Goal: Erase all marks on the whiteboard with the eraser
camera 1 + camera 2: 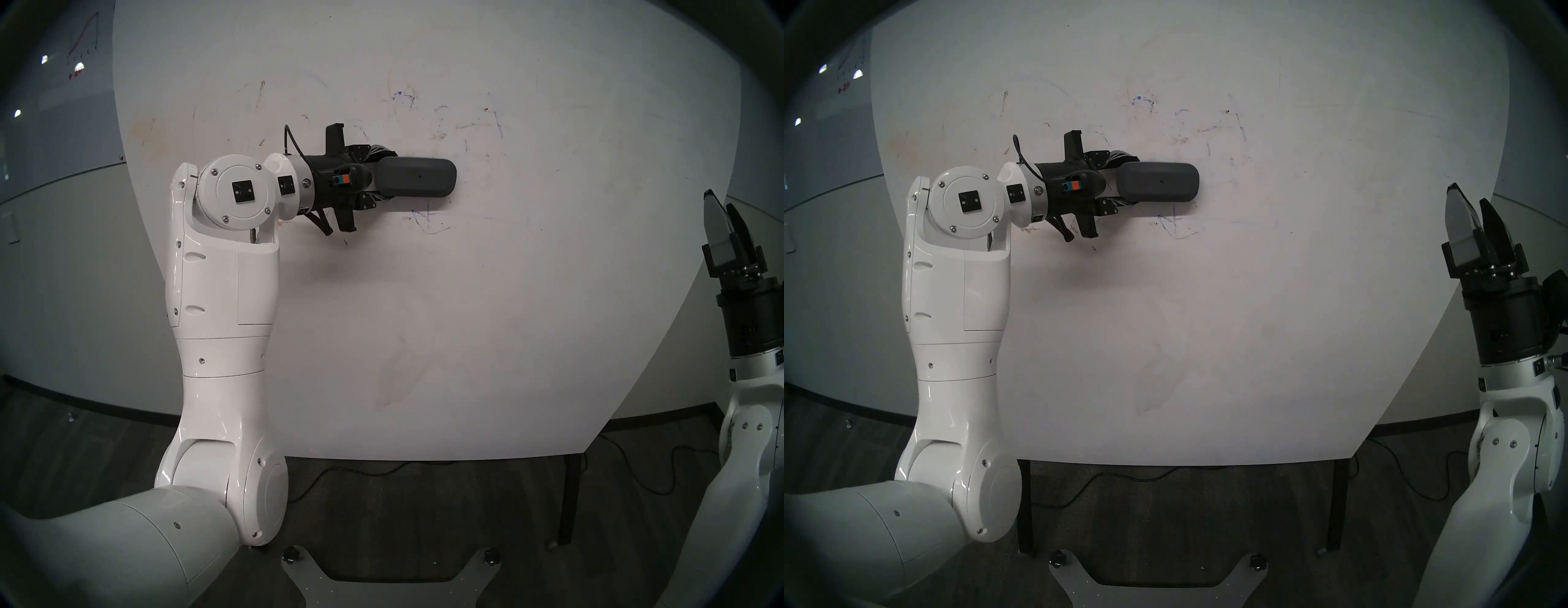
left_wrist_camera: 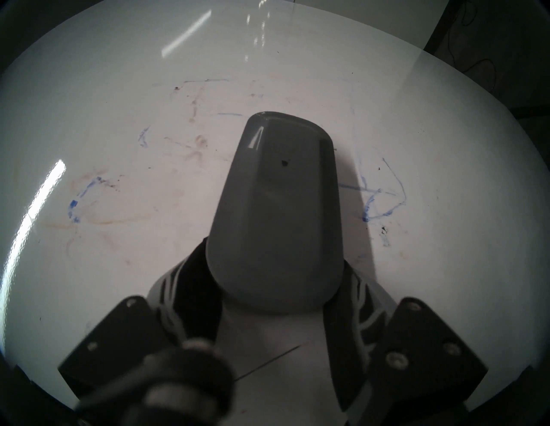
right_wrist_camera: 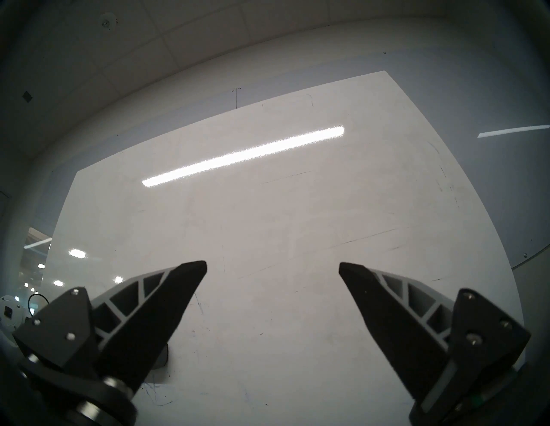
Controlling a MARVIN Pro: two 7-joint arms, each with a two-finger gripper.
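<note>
Marks that matter right now are the blue squiggle sitting just under the eraser on the whiteboard, near its far half. More faint blue bits are up higher, above and to the right of the eraser, so it's nowhere near clean yet

The eraser is lying level, long axis running left to right in the head views, and the left claw is clamped on its near end with the rest sticking out past the fingers. In the left wrist view it looks flat against the board, with the blue loop off to one side of it and another blue smear on the other

So I'd guess the next move is just a slide downward, broadside, which should cover that lower squiggle in one pass since it lies across the eraser's length

Right claw is parked off at the board's right edge, fingers wide apart, holding nothing. Left arm is way nearer
</note>
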